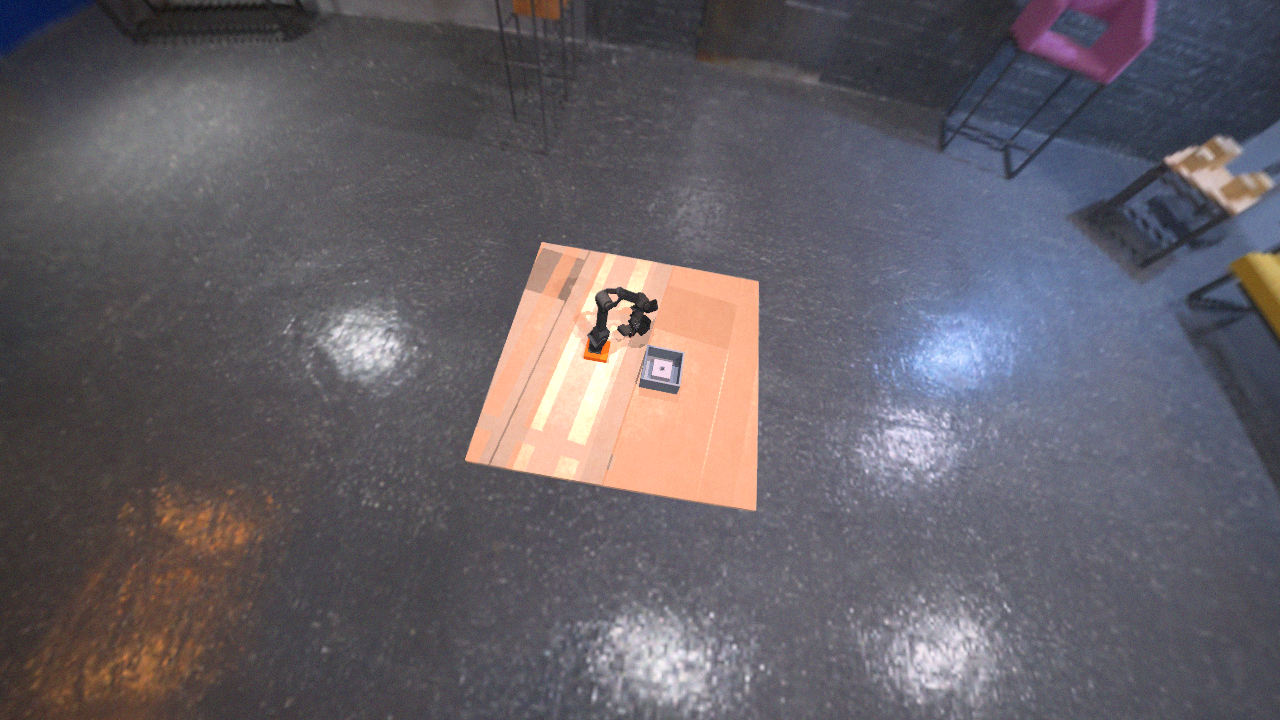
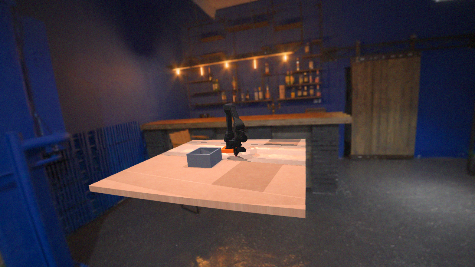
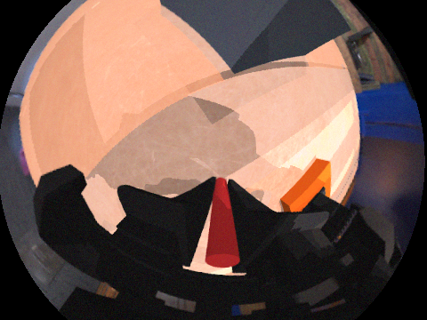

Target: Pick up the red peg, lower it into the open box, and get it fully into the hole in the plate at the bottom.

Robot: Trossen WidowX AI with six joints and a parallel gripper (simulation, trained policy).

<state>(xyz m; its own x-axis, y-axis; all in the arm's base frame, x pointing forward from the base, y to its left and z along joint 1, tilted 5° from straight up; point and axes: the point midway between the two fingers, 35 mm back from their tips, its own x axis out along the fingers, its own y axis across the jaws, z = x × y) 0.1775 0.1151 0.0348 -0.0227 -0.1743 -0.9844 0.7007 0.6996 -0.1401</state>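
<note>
The red peg (image 3: 222, 231) stands upright between the fingertips in the wrist view; only a small red bit of the peg shows low at the tabletop in the exterior view. I cannot see it in the top view. My gripper (image 3: 221, 181) is shut on the peg, one black finger on each side. The open blue-grey box (image 1: 660, 387) (image 2: 199, 161) (image 3: 271, 22) stands a short way from the gripper. A pale plate (image 1: 656, 363) with a dark hole in its middle lies at the box bottom; the walls hide it in the exterior view.
The arm's orange base (image 1: 597, 356) (image 2: 226, 150) (image 3: 307, 187) stands on the light wooden table (image 1: 698, 438) (image 2: 159, 179), close to the gripper. The box's walls rise above the tabletop. Shadows of the arm fall around the peg.
</note>
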